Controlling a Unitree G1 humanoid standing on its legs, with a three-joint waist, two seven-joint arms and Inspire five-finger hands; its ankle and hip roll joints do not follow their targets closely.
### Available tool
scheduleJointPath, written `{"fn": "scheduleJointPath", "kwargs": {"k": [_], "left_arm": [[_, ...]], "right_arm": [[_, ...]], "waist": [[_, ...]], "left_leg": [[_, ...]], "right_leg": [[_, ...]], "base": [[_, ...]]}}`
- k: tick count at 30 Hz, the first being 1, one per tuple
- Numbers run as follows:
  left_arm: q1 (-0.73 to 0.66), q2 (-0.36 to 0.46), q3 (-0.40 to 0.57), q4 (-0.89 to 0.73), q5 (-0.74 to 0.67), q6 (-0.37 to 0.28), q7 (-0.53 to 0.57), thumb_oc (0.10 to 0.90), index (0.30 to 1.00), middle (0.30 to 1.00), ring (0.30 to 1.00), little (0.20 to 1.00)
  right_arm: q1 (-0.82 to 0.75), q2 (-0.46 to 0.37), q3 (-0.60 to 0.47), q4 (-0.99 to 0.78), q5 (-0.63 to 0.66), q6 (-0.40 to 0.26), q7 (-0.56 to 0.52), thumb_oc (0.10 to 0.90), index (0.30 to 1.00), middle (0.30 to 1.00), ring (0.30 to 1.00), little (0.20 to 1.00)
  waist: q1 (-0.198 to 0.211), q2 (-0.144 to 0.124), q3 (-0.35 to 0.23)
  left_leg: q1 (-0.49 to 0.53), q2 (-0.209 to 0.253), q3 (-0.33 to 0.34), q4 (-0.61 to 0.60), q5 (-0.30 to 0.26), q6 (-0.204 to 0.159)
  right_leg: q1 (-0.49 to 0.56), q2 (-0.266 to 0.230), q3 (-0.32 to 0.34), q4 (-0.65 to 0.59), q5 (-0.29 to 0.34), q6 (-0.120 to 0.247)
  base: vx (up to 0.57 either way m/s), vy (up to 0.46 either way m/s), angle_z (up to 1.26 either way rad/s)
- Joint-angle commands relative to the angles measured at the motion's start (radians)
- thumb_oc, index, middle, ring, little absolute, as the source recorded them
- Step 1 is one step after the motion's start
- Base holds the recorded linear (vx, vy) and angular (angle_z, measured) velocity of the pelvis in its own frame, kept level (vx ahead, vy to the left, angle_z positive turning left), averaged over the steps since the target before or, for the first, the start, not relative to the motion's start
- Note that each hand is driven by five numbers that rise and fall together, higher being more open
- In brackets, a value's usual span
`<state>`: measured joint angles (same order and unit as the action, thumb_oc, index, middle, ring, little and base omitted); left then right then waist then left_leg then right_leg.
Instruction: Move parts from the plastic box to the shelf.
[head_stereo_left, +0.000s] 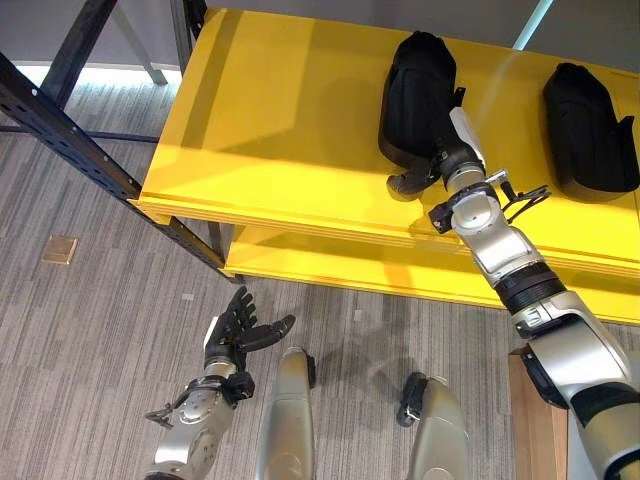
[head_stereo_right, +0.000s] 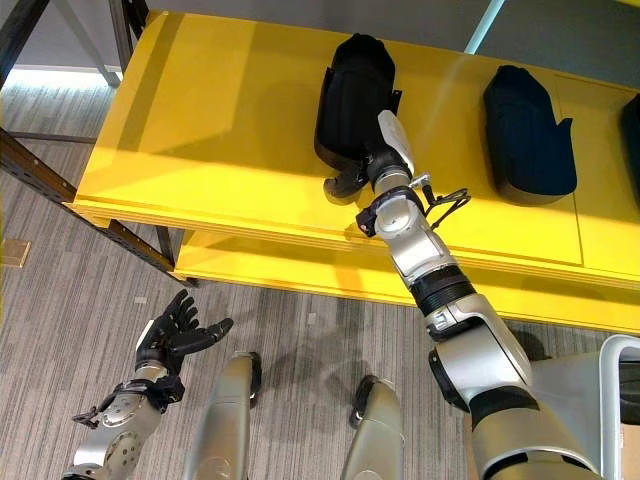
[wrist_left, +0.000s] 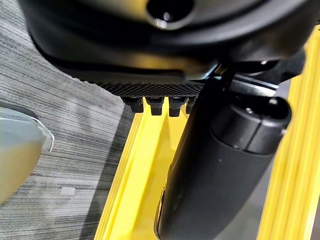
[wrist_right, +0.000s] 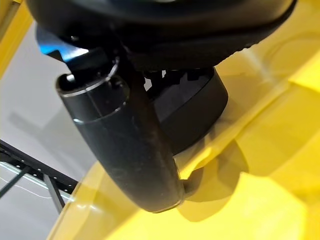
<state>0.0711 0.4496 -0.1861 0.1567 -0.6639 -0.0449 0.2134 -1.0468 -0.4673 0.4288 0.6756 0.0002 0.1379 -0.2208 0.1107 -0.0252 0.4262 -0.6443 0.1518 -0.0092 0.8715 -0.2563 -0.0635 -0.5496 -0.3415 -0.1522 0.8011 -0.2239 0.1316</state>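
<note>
Left hand (head_stereo_left: 238, 325) low over the floor (head_stereo_left: 90, 330), fingers spread, empty. Right hand (head_stereo_left: 425, 165) up on the yellow shelf (head_stereo_left: 270, 130), against a black part (head_stereo_left: 415, 90) lying flat there; fingers spread, not gripping it. Second part (head_stereo_left: 588, 125) further right, well apart. Best settled fully flat, clear of the front edge, before withdrawing straight back without dragging it.

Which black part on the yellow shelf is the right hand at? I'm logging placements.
The left black part: the right hand is at its near end. The other black part lies apart, further right on the yellow shelf.
</note>
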Motion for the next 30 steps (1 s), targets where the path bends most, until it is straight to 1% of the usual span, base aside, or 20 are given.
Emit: {"fn": "scheduleJointPath", "kwargs": {"k": [1,10,13,17,21,23,27,30], "left_arm": [[-0.002,0.028,0.036,-0.066,-0.017,-0.091,-0.003,0.900,1.000,1.000,1.000,1.000],[0.007,0.022,0.048,-0.066,-0.016,-0.089,-0.004,0.900,1.000,1.000,1.000,1.000],[0.008,0.023,0.050,-0.064,-0.017,-0.088,-0.004,0.900,1.000,1.000,1.000,1.000],[0.006,0.024,0.060,-0.064,-0.021,-0.089,-0.002,0.900,1.000,1.000,1.000,1.000],[0.005,0.022,0.061,-0.060,-0.021,-0.087,0.000,0.900,1.000,1.000,1.000,1.000],[0.003,0.020,0.062,-0.057,-0.020,-0.087,0.003,0.900,1.000,1.000,1.000,1.000],[0.001,0.020,0.066,-0.058,-0.014,-0.085,0.008,0.900,1.000,1.000,1.000,1.000],[0.003,0.020,0.067,-0.058,-0.009,-0.085,0.007,0.900,1.000,1.000,1.000,1.000]], "right_arm": [[-0.098,-0.076,-0.015,-0.038,-0.050,-0.061,-0.025,0.900,1.000,1.000,1.000,1.000],[-0.068,-0.091,-0.014,-0.039,-0.056,-0.058,-0.008,0.900,1.000,1.000,1.000,1.000],[-0.074,-0.088,-0.015,-0.069,-0.046,-0.065,-0.007,0.900,1.000,1.000,1.000,1.000],[-0.081,-0.104,-0.037,-0.207,-0.016,-0.089,-0.016,0.900,1.000,1.000,1.000,1.000],[-0.078,-0.119,-0.063,-0.335,-0.014,-0.116,-0.033,0.900,1.000,1.000,1.000,1.000],[-0.077,-0.125,-0.071,-0.402,-0.019,-0.130,-0.037,0.900,1.000,1.000,1.000,1.000],[-0.073,-0.147,-0.089,-0.517,-0.069,-0.144,-0.045,0.900,1.000,1.000,1.000,1.000],[-0.068,-0.157,-0.092,-0.549,-0.091,-0.151,-0.045,0.900,1.000,1.000,1.000,1.000]], "waist": [[0.002,0.000,-0.025],[-0.001,-0.004,-0.021],[0.000,-0.004,-0.022],[-0.002,-0.006,-0.026],[-0.004,-0.009,-0.031],[-0.005,-0.010,-0.031],[-0.008,-0.014,-0.037],[-0.009,-0.015,-0.039]], "left_leg": [[0.018,0.021,-0.075,-0.068,-0.003,-0.013],[0.014,0.025,-0.078,-0.068,-0.001,-0.014],[0.014,0.027,-0.077,-0.066,-0.002,-0.015],[0.014,0.024,-0.078,-0.064,-0.005,-0.015],[0.015,0.022,-0.078,-0.061,-0.007,-0.013],[0.015,0.022,-0.078,-0.061,-0.008,-0.012],[0.015,0.020,-0.077,-0.062,-0.010,-0.011],[0.014,0.019,-0.077,-0.059,-0.011,-0.011]], "right_leg": [[0.065,0.011,-0.012,0.008,-0.077,-0.030],[0.063,0.014,-0.014,0.007,-0.076,-0.031],[0.064,0.014,-0.015,0.006,-0.075,-0.031],[0.064,0.012,-0.013,0.010,-0.078,-0.030],[0.066,0.011,-0.013,0.012,-0.080,-0.030],[0.065,0.011,-0.012,0.012,-0.080,-0.029],[0.065,0.011,-0.012,0.014,-0.081,-0.028],[0.063,0.011,-0.013,0.017,-0.082,-0.027]], "base": [[0.00,0.000,0.00],[0.00,0.000,0.00],[0.00,0.000,0.00],[0.00,0.000,0.00],[0.00,0.000,0.00],[0.00,0.000,0.00],[0.00,0.000,0.00],[0.00,0.000,0.00]]}}
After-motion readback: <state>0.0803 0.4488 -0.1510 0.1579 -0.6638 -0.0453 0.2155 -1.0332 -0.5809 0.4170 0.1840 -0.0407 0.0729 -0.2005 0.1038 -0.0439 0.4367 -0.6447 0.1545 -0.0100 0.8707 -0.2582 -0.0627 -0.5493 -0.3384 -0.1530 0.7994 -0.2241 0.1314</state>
